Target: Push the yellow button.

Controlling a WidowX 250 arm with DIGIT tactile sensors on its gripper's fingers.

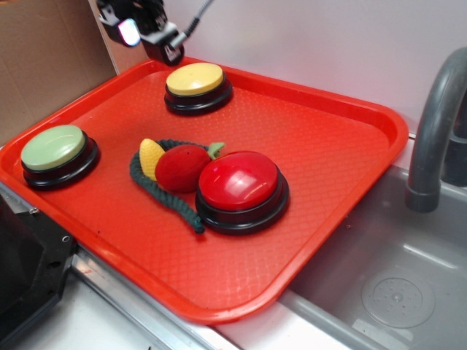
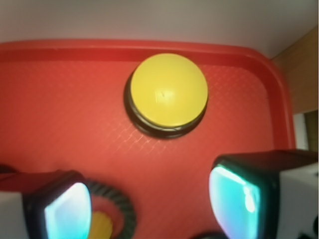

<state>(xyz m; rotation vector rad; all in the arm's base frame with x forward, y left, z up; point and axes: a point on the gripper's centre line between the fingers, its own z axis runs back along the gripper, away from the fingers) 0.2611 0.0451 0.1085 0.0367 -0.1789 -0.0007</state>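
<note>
The yellow button (image 1: 195,79) with its matte yellow dome on a black base sits near the far edge of the red tray (image 1: 328,138). In the wrist view the yellow button (image 2: 168,95) lies ahead of the fingers, close to the tray's far rim. My gripper (image 1: 149,33) hovers above the tray's far left rim, left of and higher than the button. Its two pads (image 2: 67,211) stand wide apart with nothing between them, so my gripper (image 2: 149,204) is open and empty.
A pale green button (image 1: 55,149) sits at the tray's left. A large glossy red button (image 1: 239,184) sits mid-tray beside a knitted red and yellow toy with a green cord (image 1: 175,168). A sink basin (image 1: 394,292) and grey faucet (image 1: 434,131) lie to the right.
</note>
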